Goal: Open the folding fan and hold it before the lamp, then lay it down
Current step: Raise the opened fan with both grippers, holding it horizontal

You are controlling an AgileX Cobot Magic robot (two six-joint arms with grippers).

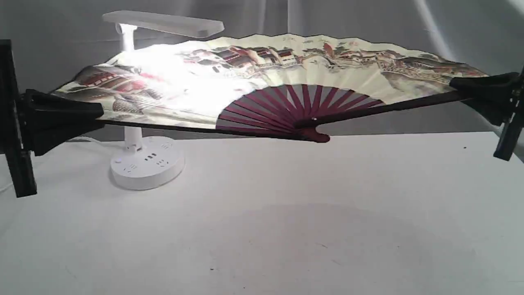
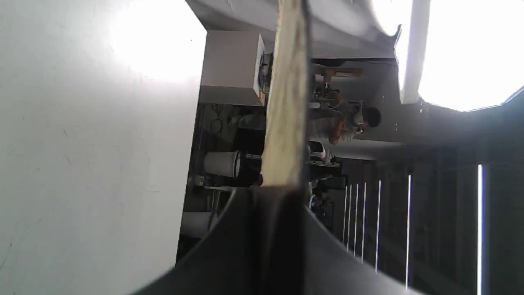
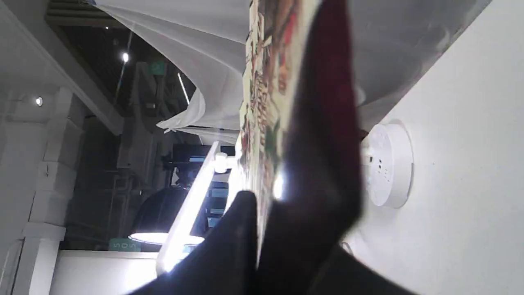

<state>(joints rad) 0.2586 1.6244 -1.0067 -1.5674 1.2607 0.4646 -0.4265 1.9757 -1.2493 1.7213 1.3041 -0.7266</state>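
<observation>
The folding fan [image 1: 286,73] is spread wide open and held in the air above the white table [image 1: 286,213]. Its painted cream leaf faces the exterior view and its maroon ribs meet at the pivot low in the middle. My left gripper [image 1: 88,112] is shut on the fan's left outer rib; the fan's edge [image 2: 286,102] runs out from between its fingers. My right gripper [image 1: 464,88] is shut on the right outer rib, with the fan [image 3: 270,82] seen edge-on. The lit white lamp [image 1: 143,123] stands behind the fan's left part, its glow washing out the leaf; the lamp base [image 3: 387,164] also shows.
The lamp's round base [image 1: 146,164] with sockets sits on the table at the left, its cord trailing off to the left. A grey cloth backdrop [image 1: 368,20] hangs behind. The fan's shadow [image 1: 327,246] falls on the table's front.
</observation>
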